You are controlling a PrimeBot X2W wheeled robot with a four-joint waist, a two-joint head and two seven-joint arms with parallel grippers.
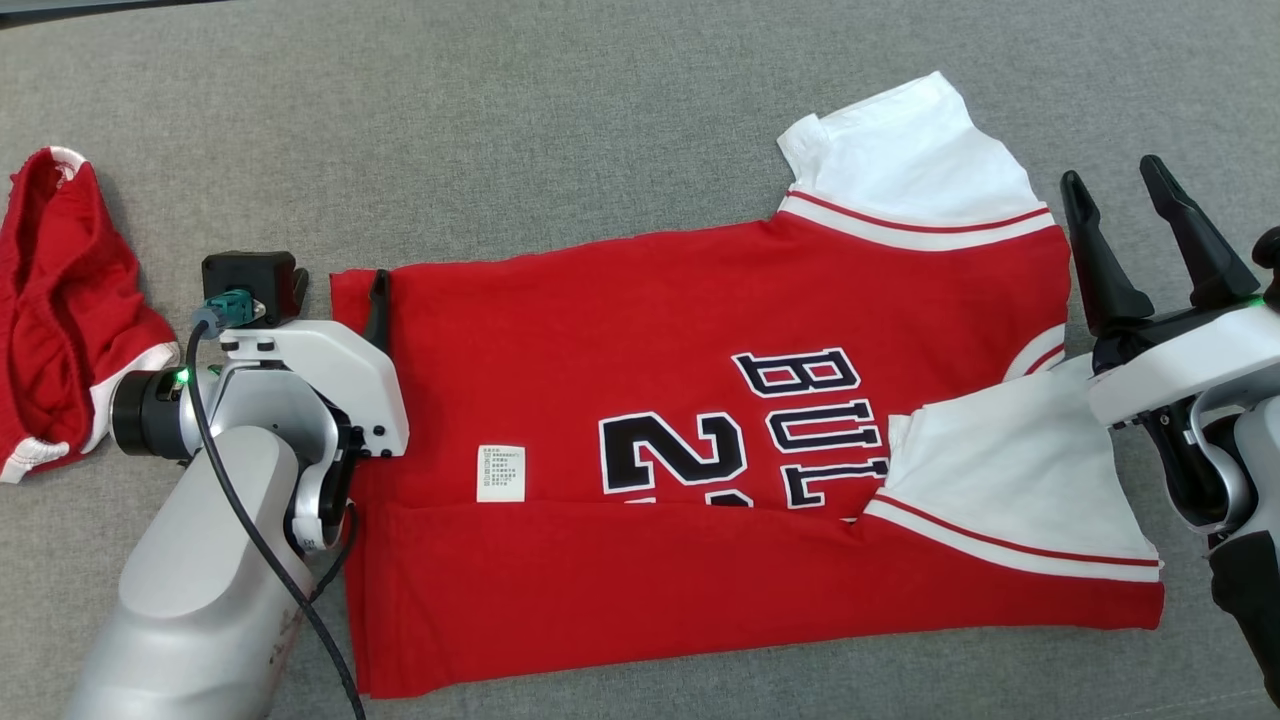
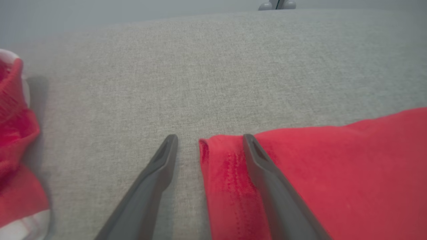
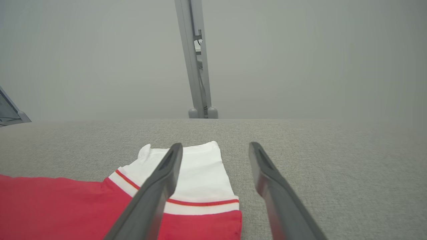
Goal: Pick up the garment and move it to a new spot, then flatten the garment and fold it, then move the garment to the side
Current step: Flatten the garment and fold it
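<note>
The red jersey (image 1: 650,330) lies flat in the middle of the surface, its near long edge folded over. The left tool (image 1: 340,292), jaws wide, straddles the hem's far corner, one finger over the cloth, gripping nothing. The right tool (image 1: 1112,178) hangs wide and empty beside the white sleeve (image 1: 900,150). Open grey surface (image 1: 500,130) lies beyond, with a crumpled red garment (image 1: 60,300) well to the left.

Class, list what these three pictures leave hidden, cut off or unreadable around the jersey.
- Head view: lower part of the lettering, covered by the folded-over jersey.
- Head view: the care label text, too small to read.
- Head view: the second red garment, cut off by the left edge.
- Left wrist view: whether the open left gripper touches the jersey; its finger hides the contact.
</note>
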